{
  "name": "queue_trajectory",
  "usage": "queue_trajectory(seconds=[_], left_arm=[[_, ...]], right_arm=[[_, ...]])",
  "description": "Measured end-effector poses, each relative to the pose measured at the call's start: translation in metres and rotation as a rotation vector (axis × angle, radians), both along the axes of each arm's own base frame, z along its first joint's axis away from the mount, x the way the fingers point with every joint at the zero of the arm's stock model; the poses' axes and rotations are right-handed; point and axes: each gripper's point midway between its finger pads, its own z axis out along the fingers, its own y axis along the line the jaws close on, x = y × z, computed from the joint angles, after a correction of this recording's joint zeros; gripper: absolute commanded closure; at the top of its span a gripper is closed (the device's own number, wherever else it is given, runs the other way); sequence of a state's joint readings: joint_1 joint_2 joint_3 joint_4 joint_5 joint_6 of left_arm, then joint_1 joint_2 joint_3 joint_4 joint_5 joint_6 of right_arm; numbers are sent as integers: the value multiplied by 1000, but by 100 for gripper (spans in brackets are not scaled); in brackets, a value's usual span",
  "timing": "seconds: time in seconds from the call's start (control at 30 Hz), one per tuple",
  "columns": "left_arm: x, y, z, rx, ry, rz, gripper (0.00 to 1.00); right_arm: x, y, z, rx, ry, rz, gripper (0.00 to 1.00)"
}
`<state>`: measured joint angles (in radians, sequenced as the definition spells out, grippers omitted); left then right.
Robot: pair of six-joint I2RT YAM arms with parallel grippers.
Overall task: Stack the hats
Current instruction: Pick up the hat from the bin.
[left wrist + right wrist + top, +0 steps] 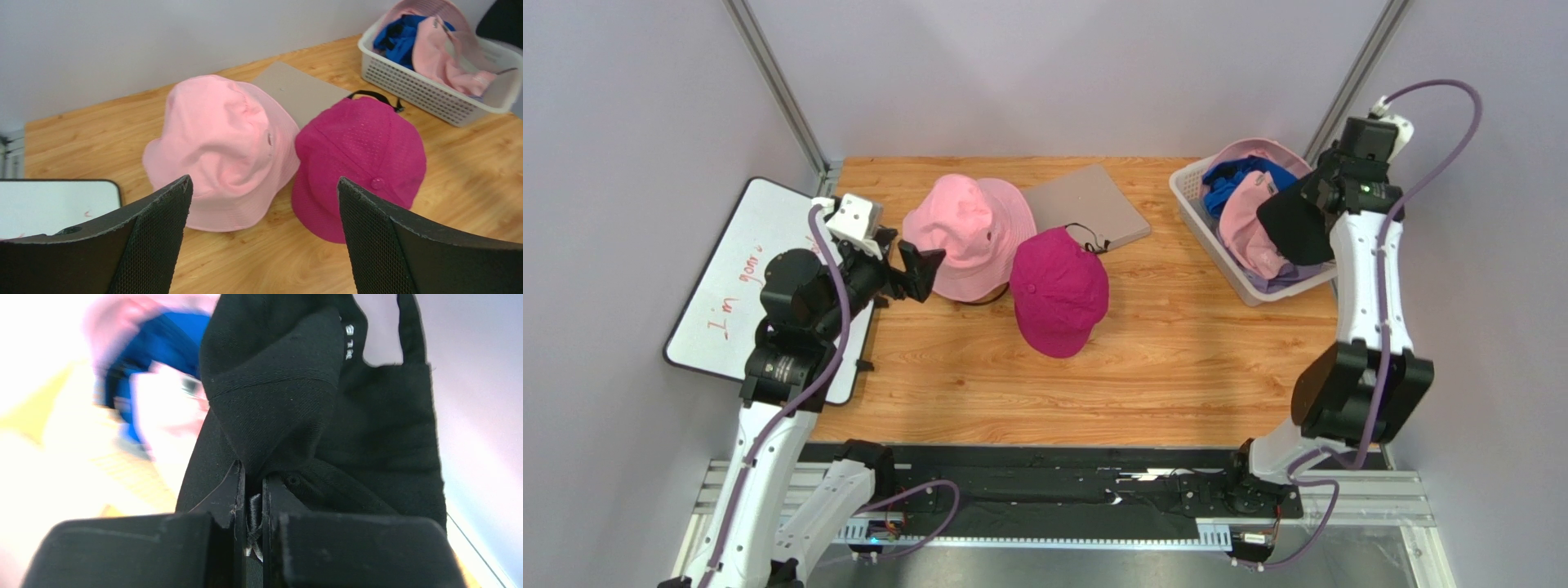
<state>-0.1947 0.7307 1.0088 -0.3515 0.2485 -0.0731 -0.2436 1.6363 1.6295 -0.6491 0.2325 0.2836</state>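
A pink bucket hat (965, 233) lies on the wooden table with a magenta cap (1060, 292) touching its right side; both show in the left wrist view, the bucket hat (224, 147) and the cap (362, 162). My left gripper (922, 272) is open and empty, just left of the bucket hat. My right gripper (1318, 202) is shut on a black cap (1296, 228) and holds it above the right end of the white basket (1210, 227). The black cap (319, 416) fills the right wrist view. A blue cap (1234, 181) and a pink hat (1249, 221) lie in the basket.
A grey flat board (1087, 206) lies behind the two hats. A whiteboard (750, 270) with red writing lies at the table's left edge under my left arm. The basket also shows in the left wrist view (430, 92). Grey walls close in the table.
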Motion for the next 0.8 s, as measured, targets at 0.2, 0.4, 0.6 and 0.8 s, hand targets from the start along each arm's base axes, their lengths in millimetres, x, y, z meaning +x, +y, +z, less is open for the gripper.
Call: queue_trajectory(seconds=[0.2, 0.4, 0.6, 0.8], left_arm=[[3, -35, -5, -106, 76, -145, 9], [-30, -109, 14, -225, 86, -400, 5], [-55, -177, 42, -383, 85, -648, 1], [-63, -215, 37, -436, 141, -724, 0]], right_arm=[[-43, 44, 139, -43, -328, 102, 100], [-84, 144, 207, 12, -545, 360, 100], [-103, 256, 172, 185, -523, 645, 100], [-127, 336, 137, 299, -450, 813, 100]])
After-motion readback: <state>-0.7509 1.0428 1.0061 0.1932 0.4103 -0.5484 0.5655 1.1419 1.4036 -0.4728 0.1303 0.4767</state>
